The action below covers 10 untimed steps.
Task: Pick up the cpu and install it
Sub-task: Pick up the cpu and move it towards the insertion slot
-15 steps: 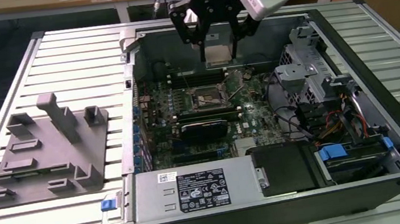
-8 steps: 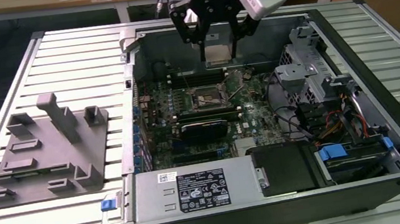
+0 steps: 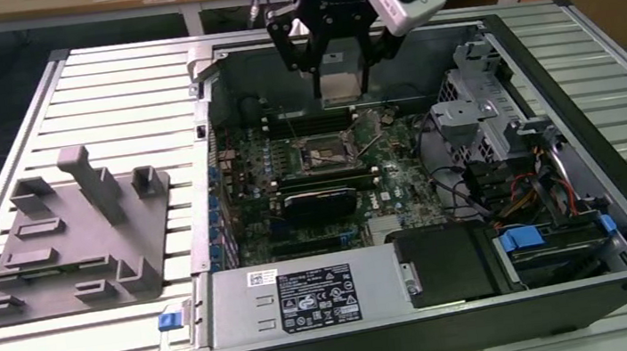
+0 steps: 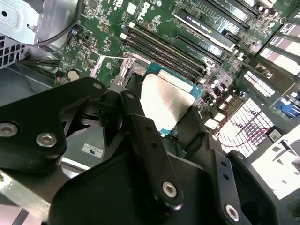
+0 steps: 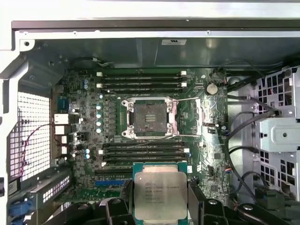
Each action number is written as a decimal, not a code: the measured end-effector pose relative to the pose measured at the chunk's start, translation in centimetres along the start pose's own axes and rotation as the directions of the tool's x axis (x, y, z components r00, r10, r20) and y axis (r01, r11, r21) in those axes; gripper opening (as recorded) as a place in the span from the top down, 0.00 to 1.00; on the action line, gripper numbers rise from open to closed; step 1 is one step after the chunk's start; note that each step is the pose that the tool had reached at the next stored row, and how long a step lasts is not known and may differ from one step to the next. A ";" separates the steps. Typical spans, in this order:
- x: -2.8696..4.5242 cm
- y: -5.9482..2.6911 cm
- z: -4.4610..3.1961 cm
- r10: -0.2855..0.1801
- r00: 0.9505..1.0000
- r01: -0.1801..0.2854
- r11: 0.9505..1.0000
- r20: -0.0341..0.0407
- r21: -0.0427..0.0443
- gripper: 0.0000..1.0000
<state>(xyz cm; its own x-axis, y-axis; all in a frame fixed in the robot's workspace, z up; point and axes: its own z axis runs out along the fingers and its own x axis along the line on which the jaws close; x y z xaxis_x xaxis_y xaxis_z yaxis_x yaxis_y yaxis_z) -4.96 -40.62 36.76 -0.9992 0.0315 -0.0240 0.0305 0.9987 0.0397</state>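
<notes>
Exterior view: gripper [image 3: 341, 91] hangs inside the open computer case [image 3: 606, 220], its black fingers clamped on the cpu [image 3: 337, 78] by two opposite edges, chip held flat in the air above the green motherboard [image 3: 383, 198]. It is toward the far wall of the case, off to one side of the socket [image 3: 324, 149] and clear of it. Pick-up part looks done. Install part not done: in the first wrist view the socket [image 5: 149, 114] is empty, a dark pin field inside a shiny metal frame, thin wire levers swung out beside it. Same view shows the cpu [image 5: 160, 196] as a thin square, dull silvery metal lid with fine print, pale greenish rim around it. Second wrist view: lid [image 4: 164, 101] looks matte and brushed, and the fingers [image 4: 145, 136] are matte black bars with bolt heads. Long black memory slots [image 5: 140, 77] run on both sides of the socket. Grey plastic fixture tray [image 3: 71, 250] with upright posts sits well apart on the slatted metal table [image 3: 111, 84], nothing on it.
</notes>
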 end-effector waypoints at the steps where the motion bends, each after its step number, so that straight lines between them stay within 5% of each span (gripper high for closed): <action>1: 0.01 0.07 0.12 0.000 1.000 0.000 1.000 0.000 0.000 0.45; 10: 0.05 0.61 1.37 0.000 1.000 0.000 1.000 0.000 0.001 0.45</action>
<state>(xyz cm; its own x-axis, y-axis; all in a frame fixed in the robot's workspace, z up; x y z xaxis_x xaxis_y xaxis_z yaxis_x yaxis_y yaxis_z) -4.96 -39.95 35.42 -0.9992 0.0314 -0.0242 0.0304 0.9988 0.0387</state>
